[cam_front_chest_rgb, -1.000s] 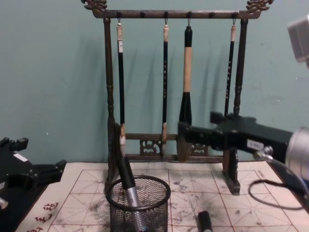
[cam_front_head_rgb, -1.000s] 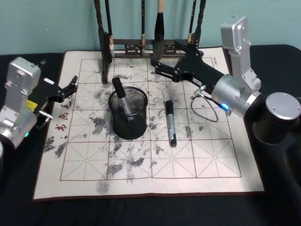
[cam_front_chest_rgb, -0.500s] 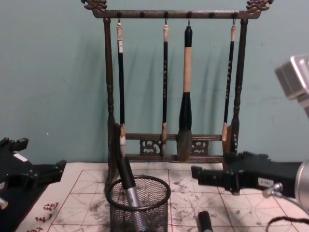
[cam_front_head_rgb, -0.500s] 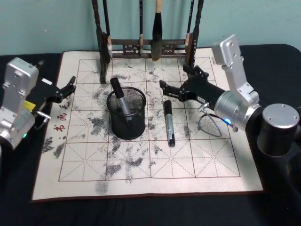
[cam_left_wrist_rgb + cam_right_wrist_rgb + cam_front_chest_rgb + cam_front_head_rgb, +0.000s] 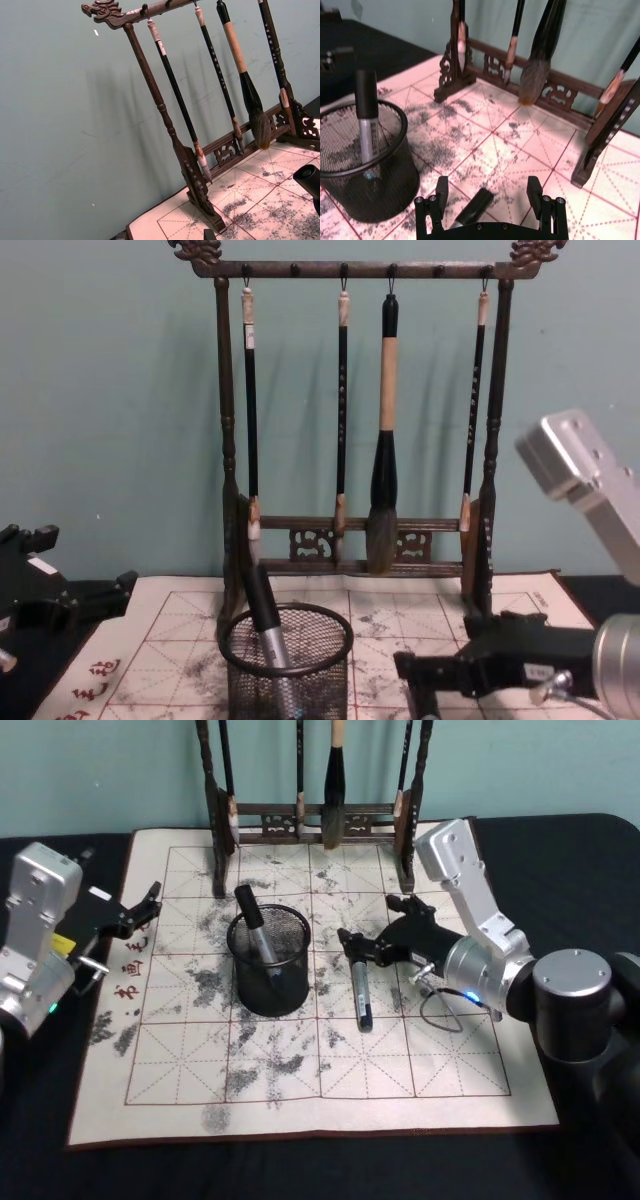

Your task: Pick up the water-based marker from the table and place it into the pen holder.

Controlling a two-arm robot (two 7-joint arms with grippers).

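Marker [image 5: 360, 988] flat on desk [image 5: 300, 1170], just right of pen holder [image 5: 271, 960], long axis near-to-far; capped far end between spread-open fingers of right claw [image 5: 368, 923]. Left claw [image 5: 150, 902] parked farther off.

Only the capped end of the water-based marker [image 5: 476, 204] is hidden beneath the right gripper [image 5: 488, 187]; the pen holder [image 5: 325, 680] is cut off at its base in the chest view.

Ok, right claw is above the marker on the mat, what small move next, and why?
Probably lower the right claw slightly and shut it on the marker: its open fingers straddle the marker's cap end, which lies flat on the mat, ungripped. Left claw is parked by the mat's left edge.
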